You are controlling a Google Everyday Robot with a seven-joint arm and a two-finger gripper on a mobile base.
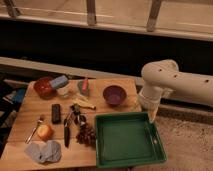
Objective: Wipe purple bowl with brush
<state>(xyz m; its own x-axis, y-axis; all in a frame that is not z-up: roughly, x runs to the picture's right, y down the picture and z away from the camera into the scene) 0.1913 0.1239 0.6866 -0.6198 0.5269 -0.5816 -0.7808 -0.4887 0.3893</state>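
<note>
On the table (27,111), the task looks unstarted: the brush (66,131) lies untouched at eight o'clock from the purple bowl (114,95), well apart, while the gripper (151,117) hangs at the bowl's four o'clock, over the rim of the green tray (127,115), spread or closed I cannot tell.

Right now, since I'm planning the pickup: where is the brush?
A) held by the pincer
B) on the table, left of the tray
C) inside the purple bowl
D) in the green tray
B: the brush lies on the table left of the green tray; the pincer hangs at the tray's far right corner.
</note>
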